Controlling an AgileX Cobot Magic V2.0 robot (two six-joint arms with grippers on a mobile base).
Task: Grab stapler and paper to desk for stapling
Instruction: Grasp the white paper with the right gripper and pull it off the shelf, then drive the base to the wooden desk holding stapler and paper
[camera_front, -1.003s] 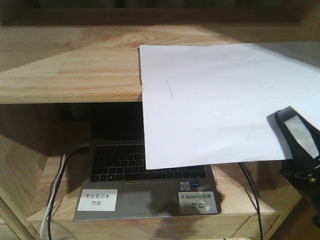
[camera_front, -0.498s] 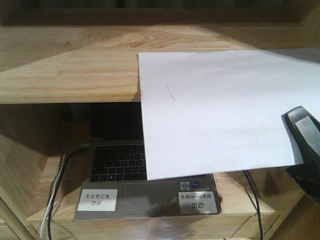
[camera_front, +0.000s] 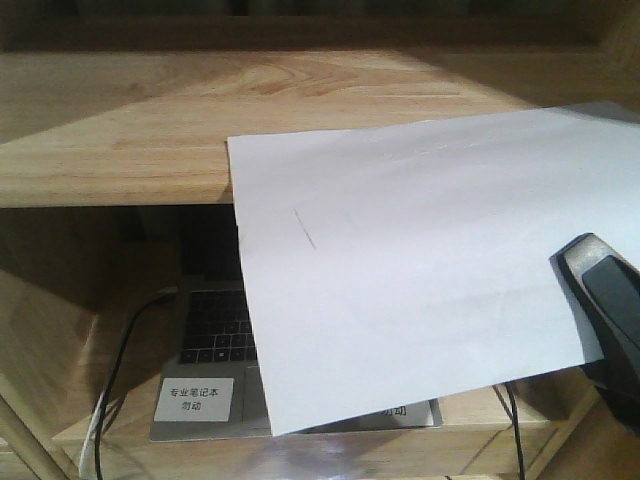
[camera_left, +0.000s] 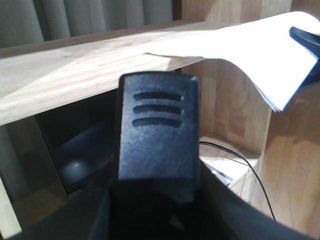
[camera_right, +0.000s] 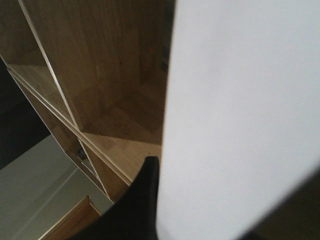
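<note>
The white paper (camera_front: 420, 270) hangs tilted off the front of the wooden shelf top, with a faint short line near its left side. My right gripper (camera_front: 603, 300) is shut on its right edge at the lower right. In the right wrist view the paper (camera_right: 240, 110) fills the right side, and a black finger (camera_right: 137, 205) lies against its edge. In the left wrist view a black ribbed stapler (camera_left: 157, 130) stands up between the dark fingers of my left gripper (camera_left: 155, 210), which is shut on it. The desk is out of view.
An open laptop (camera_front: 205, 340) with a white label (camera_front: 195, 398) sits in the lower shelf compartment, half covered by the paper. Cables (camera_front: 110, 385) run down beside it. The shelf top (camera_front: 130, 120) and side panels (camera_left: 235, 105) are light wood.
The paper has slid left and toward me off the shelf top, turning slightly, and now covers more of the laptop. The right gripper has stayed at the lower right, holding it.
</note>
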